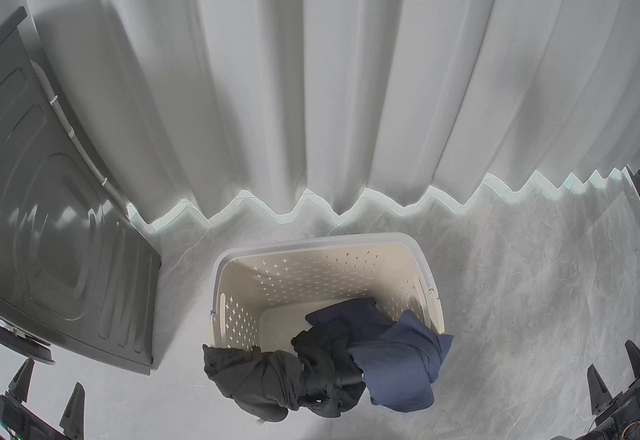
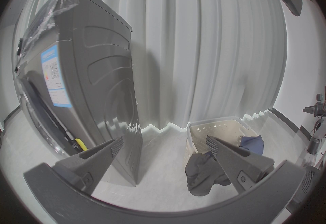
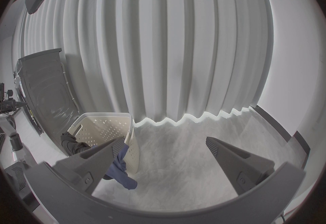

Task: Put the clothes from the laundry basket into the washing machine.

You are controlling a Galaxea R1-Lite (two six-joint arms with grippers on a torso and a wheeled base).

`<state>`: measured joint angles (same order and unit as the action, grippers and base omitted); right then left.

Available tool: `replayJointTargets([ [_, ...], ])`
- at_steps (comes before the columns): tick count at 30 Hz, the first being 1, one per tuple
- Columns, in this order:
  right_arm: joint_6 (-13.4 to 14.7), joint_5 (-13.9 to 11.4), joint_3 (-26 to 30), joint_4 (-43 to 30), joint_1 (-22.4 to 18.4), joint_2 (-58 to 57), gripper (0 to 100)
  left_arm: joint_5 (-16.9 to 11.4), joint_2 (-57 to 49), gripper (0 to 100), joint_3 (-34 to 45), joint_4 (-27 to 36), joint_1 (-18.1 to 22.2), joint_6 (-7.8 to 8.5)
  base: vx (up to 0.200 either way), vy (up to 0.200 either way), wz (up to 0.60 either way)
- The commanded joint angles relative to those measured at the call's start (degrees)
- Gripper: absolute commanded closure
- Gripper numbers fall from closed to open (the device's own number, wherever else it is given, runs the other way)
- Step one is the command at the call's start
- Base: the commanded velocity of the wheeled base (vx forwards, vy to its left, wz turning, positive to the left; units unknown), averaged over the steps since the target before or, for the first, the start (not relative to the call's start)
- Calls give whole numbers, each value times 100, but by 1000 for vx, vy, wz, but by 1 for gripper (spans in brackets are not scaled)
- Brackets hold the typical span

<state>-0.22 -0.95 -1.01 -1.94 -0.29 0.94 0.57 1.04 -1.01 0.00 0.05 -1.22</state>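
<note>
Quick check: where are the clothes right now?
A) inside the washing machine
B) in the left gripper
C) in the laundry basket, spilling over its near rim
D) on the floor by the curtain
C: the dark grey garment and the blue garment lie in the laundry basket, both hanging over its rim on the robot's side.

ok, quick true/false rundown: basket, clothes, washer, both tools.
1. The left tool and right tool are open and empty. True.
2. The basket has nothing in it. False: the laundry basket holds a black garment and a navy garment, both draped over its near rim.
3. The washing machine stands to the robot's left of the basket. True.
4. The navy garment lies on the floor, clear of the basket. False: it hangs over the rim, partly inside.
5. A white curtain hangs behind the basket. True.
</note>
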Motion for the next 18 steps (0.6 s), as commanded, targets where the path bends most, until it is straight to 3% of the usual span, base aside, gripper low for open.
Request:
replayJointTargets([
  [1, -4, -2, 31, 0, 3, -50, 0, 4, -86, 0, 92, 0, 4, -1, -200, 0, 0],
  [11, -4, -2, 31, 0, 3, -50, 0, 4, -95, 0, 92, -9, 4, -10, -200, 0, 0],
  [18, -4, -2, 31, 0, 3, -50, 0, 4, -95, 0, 92, 0, -5, -1, 0, 29, 0],
])
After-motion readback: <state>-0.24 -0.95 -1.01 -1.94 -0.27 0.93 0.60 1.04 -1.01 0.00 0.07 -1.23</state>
